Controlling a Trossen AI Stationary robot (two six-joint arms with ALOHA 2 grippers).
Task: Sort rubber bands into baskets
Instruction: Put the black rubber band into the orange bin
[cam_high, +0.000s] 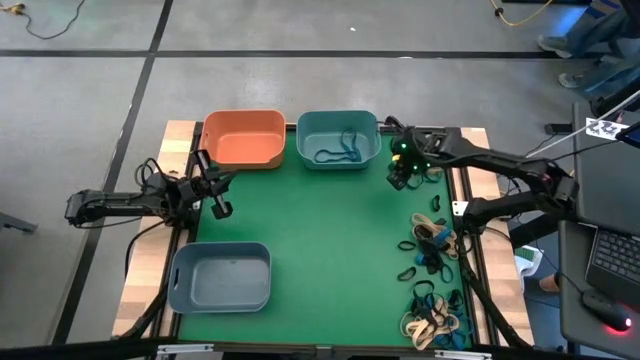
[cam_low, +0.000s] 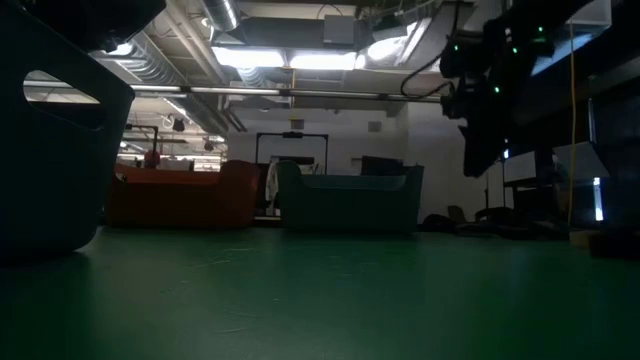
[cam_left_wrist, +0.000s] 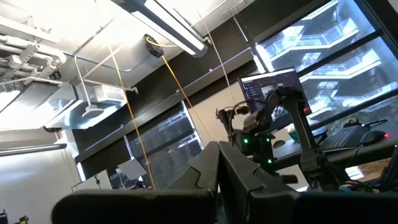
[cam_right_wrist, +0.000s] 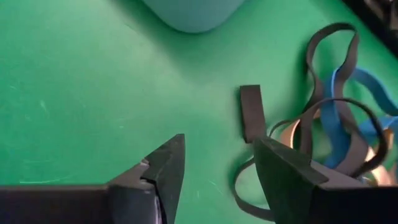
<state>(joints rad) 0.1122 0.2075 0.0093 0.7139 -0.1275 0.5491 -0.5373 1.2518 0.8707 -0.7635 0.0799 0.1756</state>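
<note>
Open right end effector (cam_right_wrist: 217, 171) above tangled rubber bands (cam_right_wrist: 339, 118).

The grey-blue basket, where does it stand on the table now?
In the high view the grey-blue basket stands at the green mat's near left corner, just below the shut left gripper, far from the orange basket and teal basket.

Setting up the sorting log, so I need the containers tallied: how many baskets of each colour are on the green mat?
Orange basket: 1
Teal basket: 1, with blue rubber bands inside
Grey-blue basket: 1
Total: 3 baskets
</note>
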